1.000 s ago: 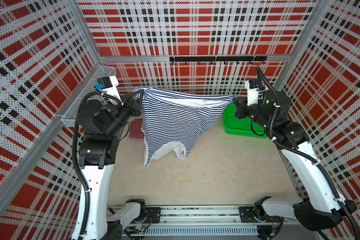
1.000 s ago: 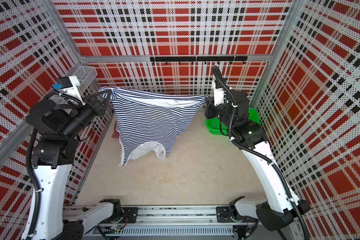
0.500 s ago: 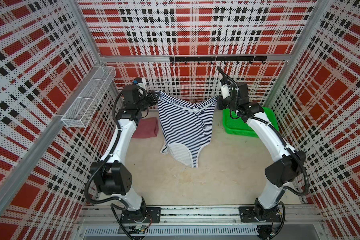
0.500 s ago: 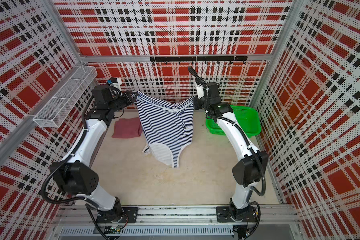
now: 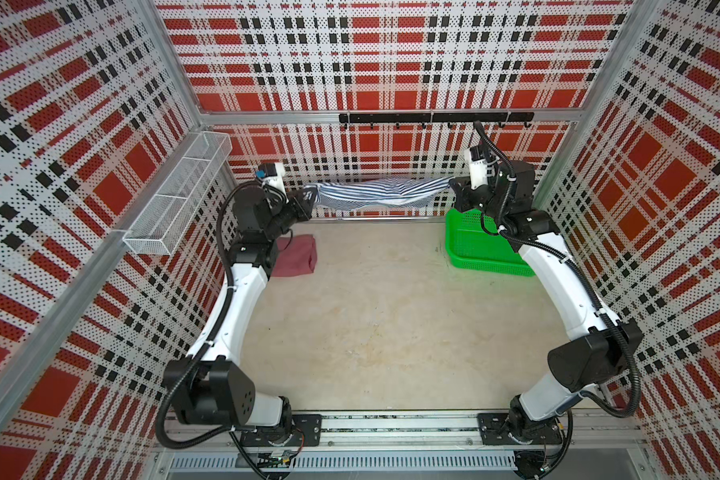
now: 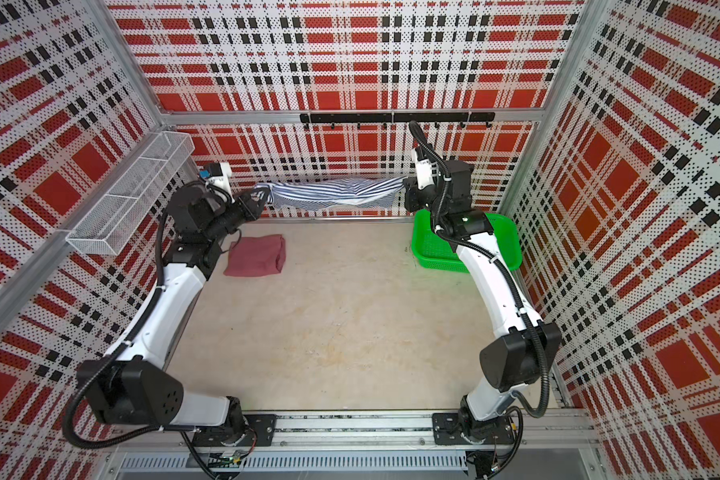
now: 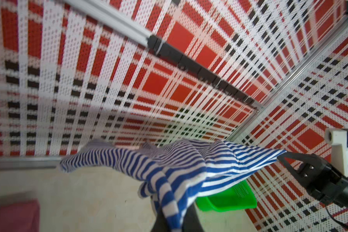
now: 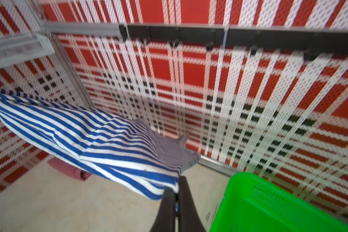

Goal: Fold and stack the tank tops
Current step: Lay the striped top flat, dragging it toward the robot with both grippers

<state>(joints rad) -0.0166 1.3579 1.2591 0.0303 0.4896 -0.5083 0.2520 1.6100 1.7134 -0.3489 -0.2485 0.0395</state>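
Left gripper point(image 5: 309, 196), right gripper point(image 5: 455, 185) pinch striped tank top point(image 5: 375, 194) stretched midair

Lab robot cell: plaid perforated walls point(image 5: 391, 62), base rail point(image 5: 391, 424).

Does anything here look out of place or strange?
The striped tank top hangs in the air, stretched between the left claw and right claw, bunched into a narrow band instead of flat. The folded maroon tank top and green basket look normal.
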